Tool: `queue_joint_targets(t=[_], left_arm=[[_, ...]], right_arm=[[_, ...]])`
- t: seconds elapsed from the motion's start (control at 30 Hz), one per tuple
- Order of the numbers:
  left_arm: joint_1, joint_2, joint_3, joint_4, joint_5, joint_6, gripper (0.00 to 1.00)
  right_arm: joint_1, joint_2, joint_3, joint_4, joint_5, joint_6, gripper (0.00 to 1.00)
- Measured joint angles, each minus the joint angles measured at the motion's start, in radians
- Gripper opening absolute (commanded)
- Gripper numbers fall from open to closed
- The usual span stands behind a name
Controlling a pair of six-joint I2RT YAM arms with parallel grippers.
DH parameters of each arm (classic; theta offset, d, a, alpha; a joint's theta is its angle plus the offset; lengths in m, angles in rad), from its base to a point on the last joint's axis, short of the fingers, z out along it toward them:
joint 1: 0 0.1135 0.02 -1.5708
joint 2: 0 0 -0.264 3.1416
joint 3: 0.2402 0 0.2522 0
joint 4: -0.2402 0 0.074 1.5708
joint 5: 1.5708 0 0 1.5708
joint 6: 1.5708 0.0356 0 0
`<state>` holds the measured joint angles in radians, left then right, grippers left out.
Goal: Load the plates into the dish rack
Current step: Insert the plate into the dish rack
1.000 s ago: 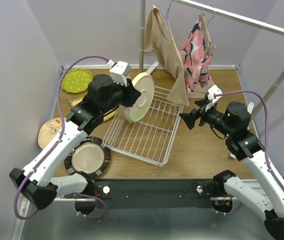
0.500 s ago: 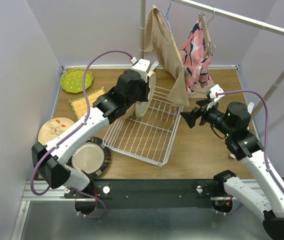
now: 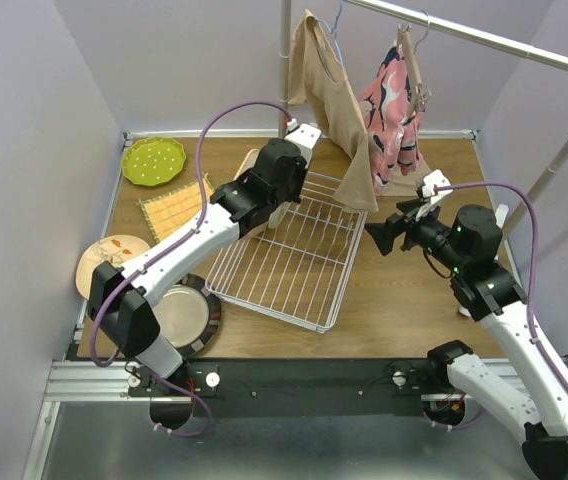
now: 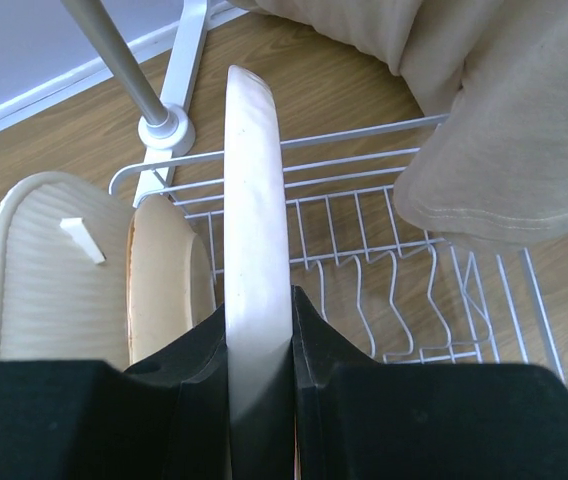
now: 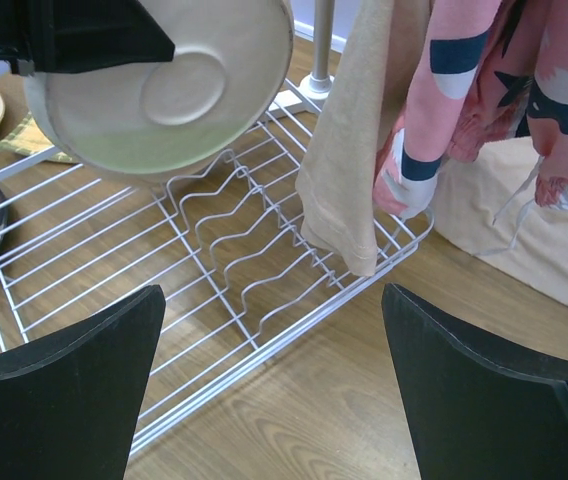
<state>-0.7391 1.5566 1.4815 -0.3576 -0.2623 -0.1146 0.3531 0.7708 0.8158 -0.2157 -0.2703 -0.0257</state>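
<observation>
One cream plate (image 4: 254, 200) edge-on btwn left jaws

- top external: high behind the bases, looks down toward 12 o'clock.
- left wrist: tight over dish rack (image 4: 364, 250), facing 12 o'clock.
- right wrist: faces 9 o'clock; all views share dish rack and cream plate (image 5: 164, 80).

Cream plate (image 4: 254, 230), white wire rack (image 3: 284, 268)
</observation>
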Motion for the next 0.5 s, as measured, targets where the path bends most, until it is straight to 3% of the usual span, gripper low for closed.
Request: queue_joint_targets(t=[0.5], left_arm=[[0.000,0.076,0.010,0.020,-0.043,0.071,0.00]], right_arm=[[-0.019,-0.013,-0.017,0.006,-0.001,0.000,0.98]])
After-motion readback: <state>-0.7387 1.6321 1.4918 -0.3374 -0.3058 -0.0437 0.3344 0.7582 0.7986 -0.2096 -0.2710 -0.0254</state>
